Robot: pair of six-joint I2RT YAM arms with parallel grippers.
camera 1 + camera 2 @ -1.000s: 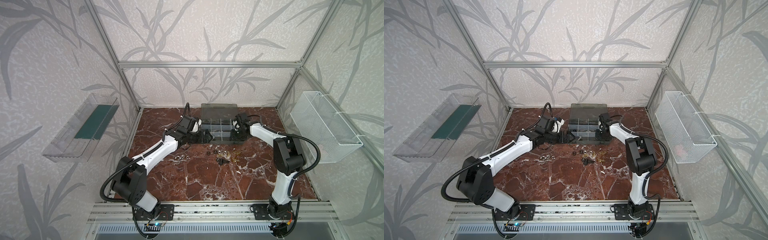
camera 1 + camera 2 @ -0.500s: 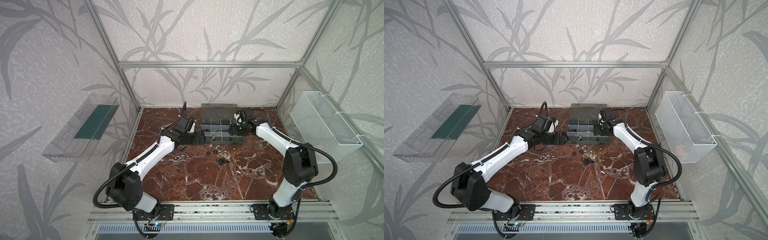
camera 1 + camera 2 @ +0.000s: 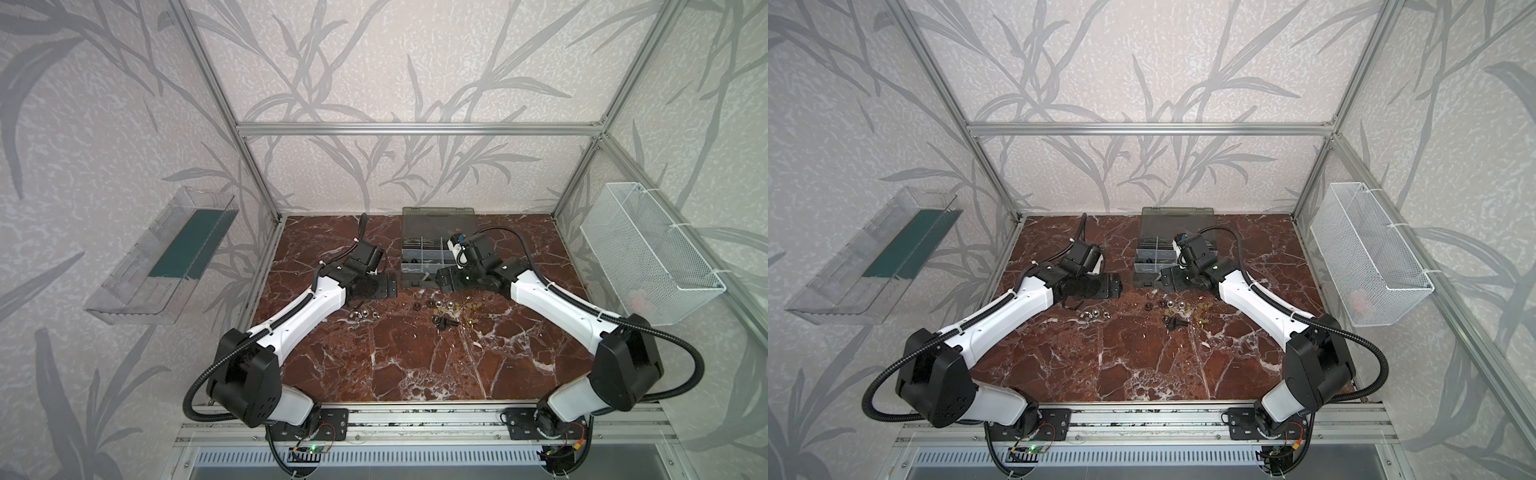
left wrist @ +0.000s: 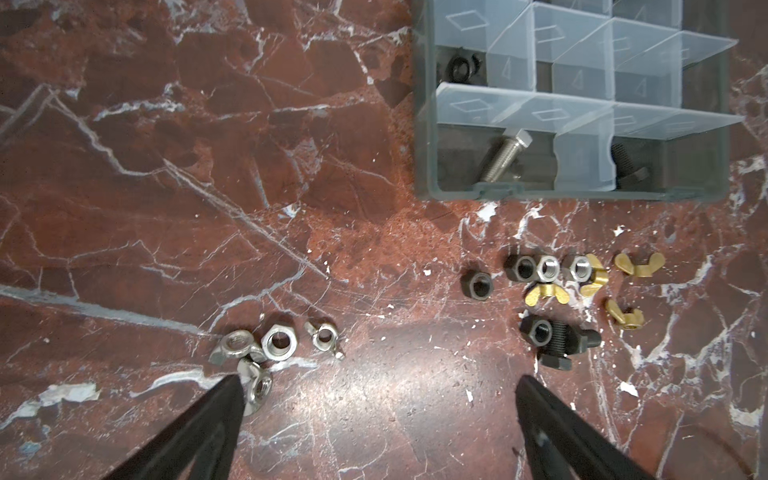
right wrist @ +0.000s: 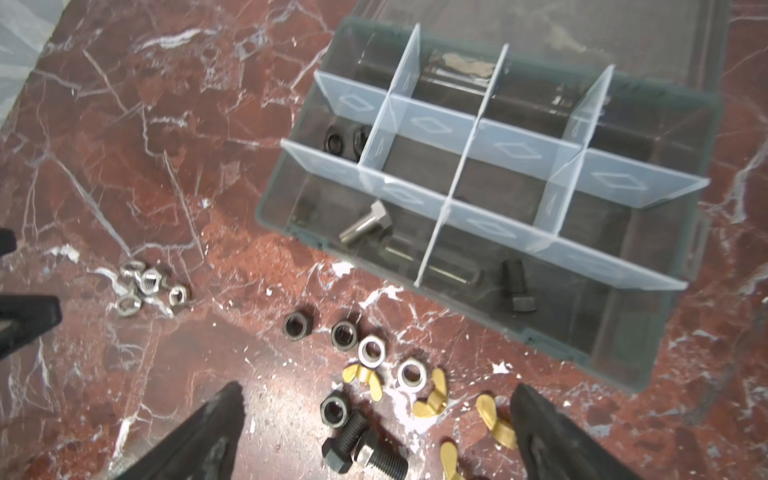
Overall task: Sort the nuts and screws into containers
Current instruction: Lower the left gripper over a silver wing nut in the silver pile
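Red-brown marble makes the counter (image 3: 415,365). In both top views the organiser case (image 3: 415,253) stands at the back middle, with its smoky lid (image 3: 438,218) open behind it. The left hand (image 3: 390,286) is just beside the front left corner of the case, and the right hand (image 3: 441,279) is at its front right part. Loose parts lie on the counter before the case: silver nuts (image 3: 363,314) to the left, brass wing nuts (image 3: 471,308) to the right, and two loose black screws (image 3: 445,322) a little nearer.

In the left wrist view the fingers (image 4: 208,424) of the left hand are spread wide and hold nothing. The fingertips are above the counter, clear of the silver nuts. A single black nut (image 4: 476,286) lies apart from the others. Inside the case, a silver screw (image 4: 503,160) lies tilted in the front corner compartment, a black screw (image 4: 627,168) is in the compartment beside it, and black nuts (image 4: 461,66) sit in the compartment behind the silver screw.

In the right wrist view the fingers (image 5: 552,432) of the right hand are also wide apart and empty. Between them, on the counter, lie the two loose black screws (image 5: 365,449), touching each other, with the brass wing nuts (image 5: 432,401) close by.
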